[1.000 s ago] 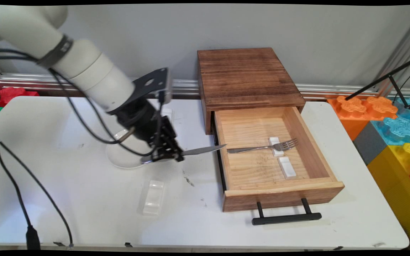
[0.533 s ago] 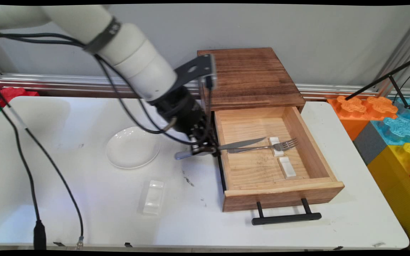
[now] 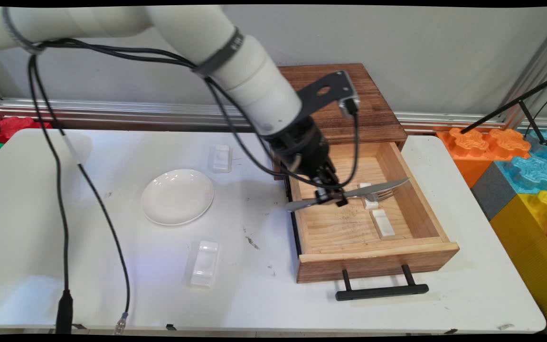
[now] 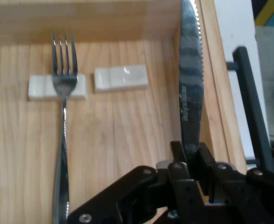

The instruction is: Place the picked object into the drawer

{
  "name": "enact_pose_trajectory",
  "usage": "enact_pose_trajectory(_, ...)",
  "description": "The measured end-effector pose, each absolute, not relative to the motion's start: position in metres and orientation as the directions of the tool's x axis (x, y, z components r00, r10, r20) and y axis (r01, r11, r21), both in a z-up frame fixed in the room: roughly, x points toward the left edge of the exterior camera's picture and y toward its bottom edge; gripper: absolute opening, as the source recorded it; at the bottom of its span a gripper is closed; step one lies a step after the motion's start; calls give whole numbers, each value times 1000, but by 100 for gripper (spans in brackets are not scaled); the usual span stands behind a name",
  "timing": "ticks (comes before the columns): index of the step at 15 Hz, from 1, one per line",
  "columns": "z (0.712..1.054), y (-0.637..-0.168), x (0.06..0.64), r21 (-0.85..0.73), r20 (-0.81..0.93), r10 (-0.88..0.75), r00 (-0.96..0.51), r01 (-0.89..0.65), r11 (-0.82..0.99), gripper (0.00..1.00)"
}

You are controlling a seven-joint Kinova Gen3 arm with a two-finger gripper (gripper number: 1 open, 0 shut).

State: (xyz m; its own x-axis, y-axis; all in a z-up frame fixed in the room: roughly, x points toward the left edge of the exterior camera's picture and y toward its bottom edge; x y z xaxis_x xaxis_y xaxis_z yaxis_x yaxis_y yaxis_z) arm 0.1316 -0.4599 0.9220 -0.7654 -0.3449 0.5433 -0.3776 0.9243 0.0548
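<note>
While the gripper point(image 3: 331, 200) hangs over the open drawer point(image 3: 409, 199), its fingers point(image 4: 207, 161) are clamped on the handle of a knife point(image 4: 191, 79). The blade runs straight out from the fingers, long axis level, tip toward the drawer's right wall. Below it a fork point(image 4: 64, 116) lies parallel, tines on one white rest point(image 4: 39, 87). A second rest point(image 4: 121, 78), vacant, lies between fork and blade. On the bench point(image 3: 112, 266) stands a white plate point(image 3: 177, 196), well apart.
</note>
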Motion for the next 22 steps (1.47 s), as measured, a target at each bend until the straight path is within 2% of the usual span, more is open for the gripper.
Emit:
enact_pose_trajectory(9, 885, -491, 86, 50, 556, -340, -758, -378, 924, 0)
enact_pose_trajectory(22, 831, -508, 70, 56, 530, -362, -767, -395, 917, 0)
